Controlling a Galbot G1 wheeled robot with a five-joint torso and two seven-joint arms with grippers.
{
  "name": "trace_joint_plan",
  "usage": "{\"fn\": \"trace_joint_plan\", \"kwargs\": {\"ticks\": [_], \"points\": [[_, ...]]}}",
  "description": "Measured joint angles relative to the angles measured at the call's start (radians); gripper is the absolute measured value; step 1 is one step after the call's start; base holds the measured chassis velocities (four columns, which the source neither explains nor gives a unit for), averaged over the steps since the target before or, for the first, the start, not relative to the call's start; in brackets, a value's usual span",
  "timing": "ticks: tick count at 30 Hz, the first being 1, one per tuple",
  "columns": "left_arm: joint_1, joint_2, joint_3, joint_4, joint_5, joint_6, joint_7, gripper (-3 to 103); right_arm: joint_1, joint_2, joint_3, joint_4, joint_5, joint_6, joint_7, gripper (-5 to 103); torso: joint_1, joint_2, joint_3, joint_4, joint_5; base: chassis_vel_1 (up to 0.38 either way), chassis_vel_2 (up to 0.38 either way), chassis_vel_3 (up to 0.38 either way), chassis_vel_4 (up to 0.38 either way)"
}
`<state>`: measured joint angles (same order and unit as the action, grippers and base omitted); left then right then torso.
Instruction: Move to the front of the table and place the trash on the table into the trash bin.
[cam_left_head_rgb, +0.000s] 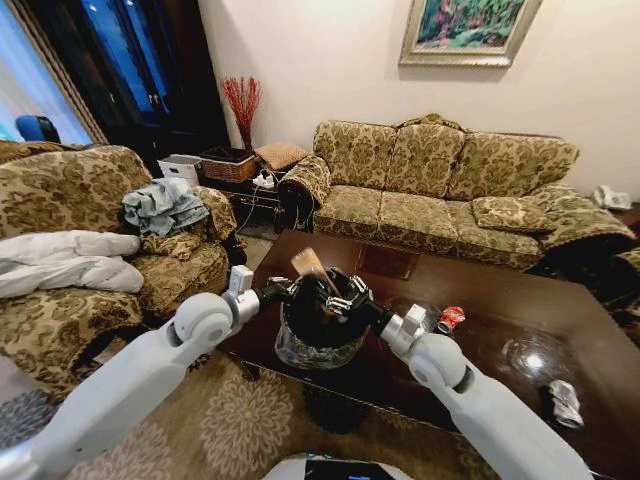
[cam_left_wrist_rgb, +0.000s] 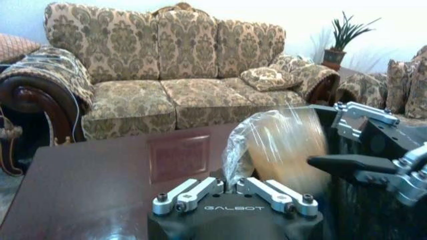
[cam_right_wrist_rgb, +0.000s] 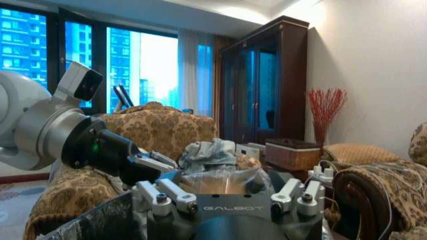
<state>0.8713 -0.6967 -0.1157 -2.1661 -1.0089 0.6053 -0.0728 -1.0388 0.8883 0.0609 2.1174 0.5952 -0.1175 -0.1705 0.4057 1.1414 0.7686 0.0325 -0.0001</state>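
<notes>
Over the near edge of the glossy dark brown wooden table (cam_left_head_rgb: 480, 300), both grippers meet above the round black trash bin lined with a crinkled grey plastic bag (cam_left_head_rgb: 318, 345). The left gripper (cam_left_head_rgb: 290, 287) seems clenched on the bag's rim and the right gripper is opening, so the step looks like holding the liner, though I cannot tell for certain. A tan wrapper-like piece (cam_left_head_rgb: 306, 263) sticks up there. 2 crushed cans, red (cam_left_head_rgb: 450, 318) and silver-white (cam_left_head_rgb: 565, 402), lie on the table, awaiting pickup.

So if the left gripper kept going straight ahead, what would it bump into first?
Probably the trash bin: its bag-lined rim sits right in front of the left gripper, though depth is hard to judge here.
</notes>
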Motion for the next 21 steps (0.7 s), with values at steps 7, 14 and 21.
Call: {"fn": "trace_joint_plan", "kwargs": {"ticks": [7,14,21], "points": [[0.028,0.010,-0.048,-0.011,0.007,-0.004,-0.003,3,-0.022,0.004,0.065,0.054,0.026,0.000,0.042,100,0.000,0.000,0.000,0.0003,0.0002,0.000,0.000,0.000,0.000],[0.113,-0.014,-0.120,0.000,0.218,-0.048,-0.006,3,-0.108,-0.068,0.214,0.237,0.129,-0.035,0.256,100,0.000,0.000,0.000,0.0003,0.0002,0.000,0.000,0.000,0.000],[0.194,-0.092,-0.211,0.028,0.374,-0.055,-0.004,3,-0.325,-0.023,0.514,0.151,0.033,-0.115,0.353,100,0.000,0.000,0.000,-0.0002,0.0008,0.000,0.000,0.000,0.000]]}}
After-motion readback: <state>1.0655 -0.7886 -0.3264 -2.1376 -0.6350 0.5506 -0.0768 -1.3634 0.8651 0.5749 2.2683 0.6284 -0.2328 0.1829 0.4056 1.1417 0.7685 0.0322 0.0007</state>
